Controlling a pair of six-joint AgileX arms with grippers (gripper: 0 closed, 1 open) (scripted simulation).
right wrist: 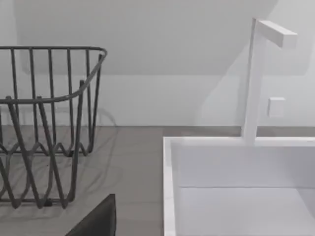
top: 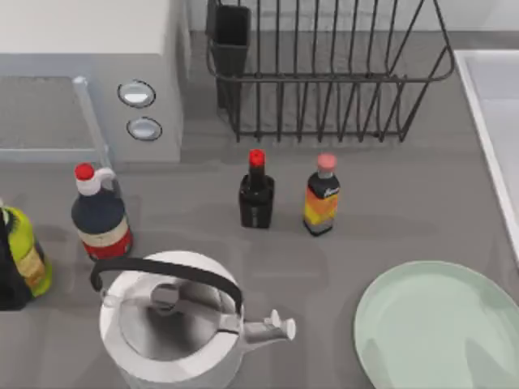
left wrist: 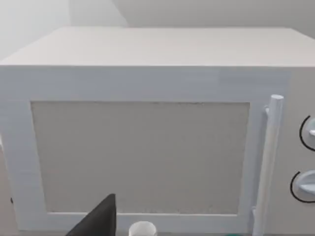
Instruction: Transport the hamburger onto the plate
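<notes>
The plate (top: 442, 328) lies bare at the surface's (top: 389, 203) right; no hamburger shows, so look inside the closed microwave (left wrist: 142, 147). Finger state: cannot tell.

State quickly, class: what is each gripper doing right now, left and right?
Left gripper: facing the microwave; state cannot be told.
Right gripper: near the dish rack and sink; state cannot be told.
</notes>
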